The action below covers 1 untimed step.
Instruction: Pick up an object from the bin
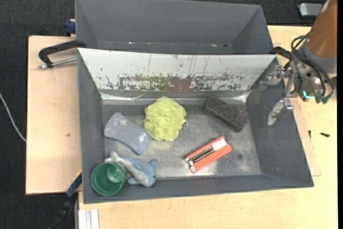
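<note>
Dark grey block (pixel 225 113), oblong and rough-faced: lying flat at the back right of the bin (pixel 281 158) floor, just in front of the rear wall, and sitting nearer than any other item to the gripper (pixel 281 104). It is judged the likeliest pick, though nothing is showing the gripper committed to it. The gripper is hanging over the bin's right sloping wall, near the rim, well apart from every item and carrying nothing. Whether it is spread or pressed together cannot be told from this angle. An orange packet (pixel 208 154) with a black stripe is lying flat and slantwise on the floor in front of the block, apart from it. A yellow-green crumpled cloth (pixel 165 118) is resting mid-floor, left of the block. A pale blue-grey cloth (pixel 127 134) is lying just beside it to the left. A green cup (pixel 107 178) is standing mouth-up in the front left corner, with a blue-grey soft toy (pixel 138 170) touching its right side. The step in hand is judged to be the approach, with the descent not yet begun. To do it well, the arm should be travelling left off the sloped wall until it is standing squarely over the block. The wrist should be turning so the closing line is crossing the block's narrow width. The opening should be set wider than that width before lowering. The descent should be running straight down, keeping clear of the rear wall and stopping short of the metal floor.
</note>
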Available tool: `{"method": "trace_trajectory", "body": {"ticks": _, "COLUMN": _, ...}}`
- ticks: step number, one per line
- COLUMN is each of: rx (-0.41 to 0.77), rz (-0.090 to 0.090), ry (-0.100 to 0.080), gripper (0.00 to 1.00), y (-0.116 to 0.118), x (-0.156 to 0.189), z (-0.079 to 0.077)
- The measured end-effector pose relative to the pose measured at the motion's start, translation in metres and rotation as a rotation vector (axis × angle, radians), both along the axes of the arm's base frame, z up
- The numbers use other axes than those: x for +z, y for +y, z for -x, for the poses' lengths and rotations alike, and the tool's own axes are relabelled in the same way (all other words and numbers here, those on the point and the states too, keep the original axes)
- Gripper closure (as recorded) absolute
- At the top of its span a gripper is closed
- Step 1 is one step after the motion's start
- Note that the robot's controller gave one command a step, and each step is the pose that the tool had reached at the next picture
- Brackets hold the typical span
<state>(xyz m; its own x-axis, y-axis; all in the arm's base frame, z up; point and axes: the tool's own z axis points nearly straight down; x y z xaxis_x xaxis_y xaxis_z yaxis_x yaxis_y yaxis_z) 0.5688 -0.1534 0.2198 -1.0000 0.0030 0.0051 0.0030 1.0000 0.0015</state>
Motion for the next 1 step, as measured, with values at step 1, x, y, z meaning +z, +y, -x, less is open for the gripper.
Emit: {"method": "trace_trajectory", "body": {"ticks": 1, "rx": 0.002, "rz": 0.002, "ry": -0.008, "gripper": 0.0, "y": 0.0006, "x": 0.0042, "z": -0.0017}}
